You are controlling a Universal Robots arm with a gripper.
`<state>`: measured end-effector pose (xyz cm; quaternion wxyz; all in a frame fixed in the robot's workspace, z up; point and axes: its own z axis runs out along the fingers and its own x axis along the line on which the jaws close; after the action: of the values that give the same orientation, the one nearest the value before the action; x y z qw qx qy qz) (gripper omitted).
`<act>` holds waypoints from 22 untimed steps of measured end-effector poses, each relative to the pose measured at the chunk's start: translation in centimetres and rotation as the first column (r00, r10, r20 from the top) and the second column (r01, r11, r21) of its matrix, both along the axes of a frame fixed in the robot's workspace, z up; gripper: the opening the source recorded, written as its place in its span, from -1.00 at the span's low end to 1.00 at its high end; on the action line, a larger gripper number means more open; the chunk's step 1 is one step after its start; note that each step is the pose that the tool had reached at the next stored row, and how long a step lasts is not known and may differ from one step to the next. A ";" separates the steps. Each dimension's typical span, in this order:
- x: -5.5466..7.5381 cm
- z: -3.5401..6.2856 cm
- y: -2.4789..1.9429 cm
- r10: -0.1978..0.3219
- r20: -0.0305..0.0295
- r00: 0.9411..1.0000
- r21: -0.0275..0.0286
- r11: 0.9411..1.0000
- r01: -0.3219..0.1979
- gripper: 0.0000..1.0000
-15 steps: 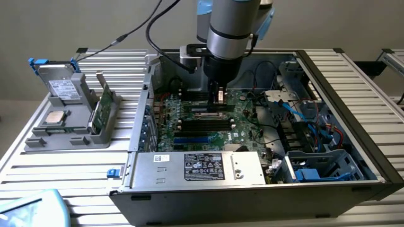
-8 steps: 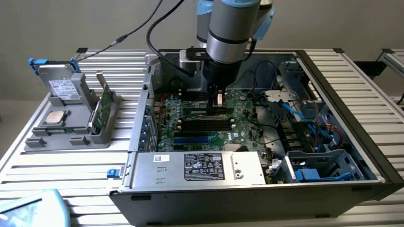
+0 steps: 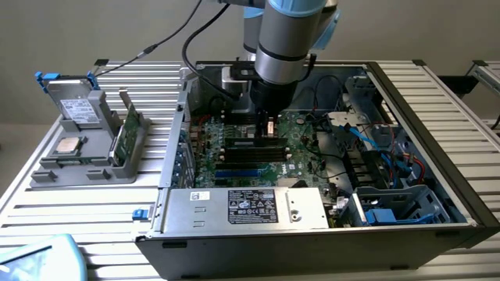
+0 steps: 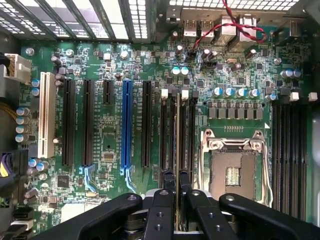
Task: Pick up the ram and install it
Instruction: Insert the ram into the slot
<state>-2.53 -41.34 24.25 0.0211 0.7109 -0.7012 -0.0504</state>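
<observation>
1. Black fingers (image 4: 168, 182) are clamped on the ram (image 4: 178, 130), one on each side of its thin board, which the wrist view shows edge-on.
2. The ram runs lengthwise along the bank of black memory slots (image 4: 190, 130) directly beneath it, between their white end latches. Whether it sits in a slot or just above one cannot be told.
3. Just beside that bank lies the open processor socket (image 4: 232, 172) with its metal frame, and past it a second bank of memory slots (image 4: 290, 150).
4. On the ram's other side, the green motherboard (image 4: 107, 135) carries a row of black expansion slots, one blue slot (image 4: 126, 125) and one white slot (image 4: 46, 115).
5. In the exterior view, the arm (image 3: 285, 35) reaches straight down into the open computer case (image 3: 437, 117), over the middle of the board.
6. A silver power supply (image 3: 250, 208) sits at the case's near edge.
7. Toward the exterior view's left, a grey tray (image 3: 93, 170) on the slatted desk (image 3: 78, 216) holds a square processor chip (image 3: 69, 144), an upright green circuit card (image 3: 129, 132) and a hard drive (image 3: 78, 108).
</observation>
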 end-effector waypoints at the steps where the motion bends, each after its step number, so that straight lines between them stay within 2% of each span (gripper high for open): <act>1: 0.0 -0.13 0.00 0.000 0.000 1.000 -0.001 1.000 0.000 -0.71; 12: -0.3 -2.05 -0.01 -0.005 0.000 1.000 -0.013 1.000 0.005 -0.71; 14: -0.3 -2.10 -0.01 -0.005 -0.001 1.000 -0.017 1.000 0.005 -0.71; 17: -0.3 -2.12 -0.02 -0.006 -0.001 1.000 -0.018 1.000 0.006 -0.71; 19: -0.3 -2.12 -0.01 -0.006 0.002 1.000 -0.018 1.000 0.006 -0.71; 22: -0.3 -2.13 0.06 -0.008 0.010 1.000 -0.018 1.000 0.008 -0.71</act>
<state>-2.83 -41.29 22.12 0.0239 0.7081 -0.7045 -0.0405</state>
